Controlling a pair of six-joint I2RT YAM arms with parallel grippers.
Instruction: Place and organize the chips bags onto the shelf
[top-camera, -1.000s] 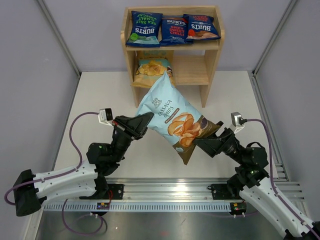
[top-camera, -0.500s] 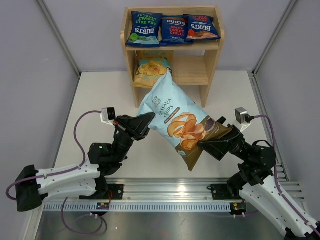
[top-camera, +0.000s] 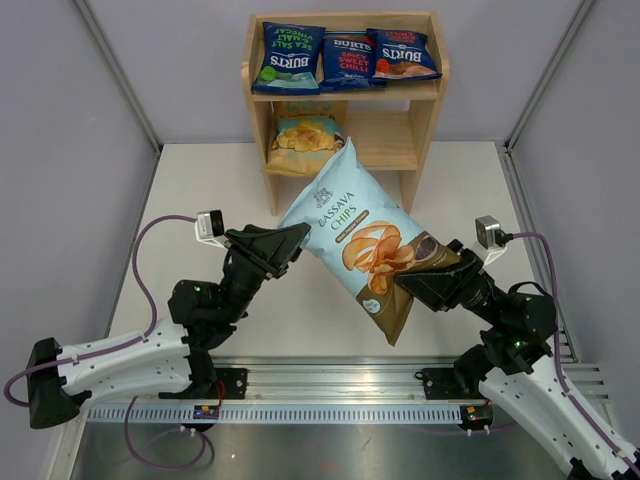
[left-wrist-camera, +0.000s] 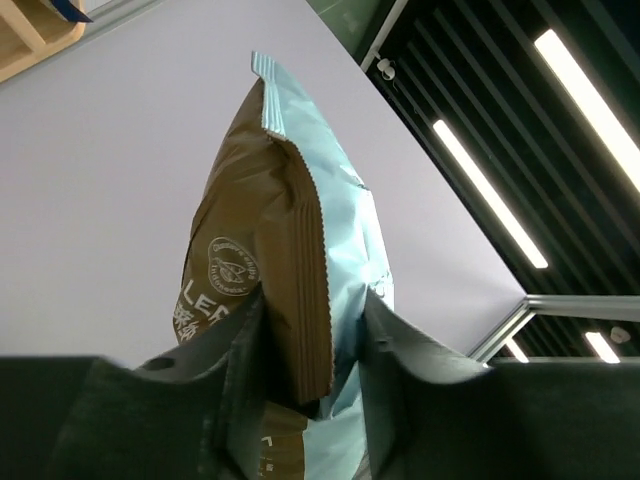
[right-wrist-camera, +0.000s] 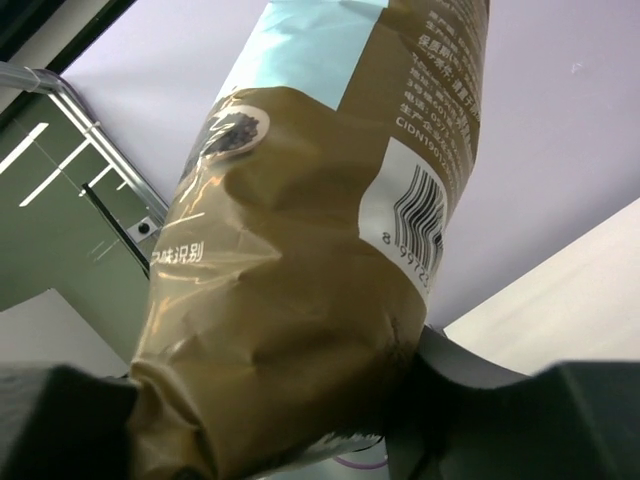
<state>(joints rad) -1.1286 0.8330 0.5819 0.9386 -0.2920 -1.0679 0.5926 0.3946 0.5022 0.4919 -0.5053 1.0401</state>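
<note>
Burts bags (top-camera: 347, 58), three in a row, lie on the top tier of the shelf (top-camera: 424, 125) in our overhead view, with a tan bag (top-camera: 303, 135) at the lower tier's left. Nearer, the light-blue-and-brown bag (top-camera: 365, 235) hangs tilted in the air between the left gripper (top-camera: 298, 238) and the right gripper (top-camera: 405, 288).

From the left wrist, we see fingers (left-wrist-camera: 240, 370) straddling the bag's seam; we cannot tell whether they pinch it.

From the right wrist, we see fingers (right-wrist-camera: 480, 400) closing around its crumpled brown end.
</note>
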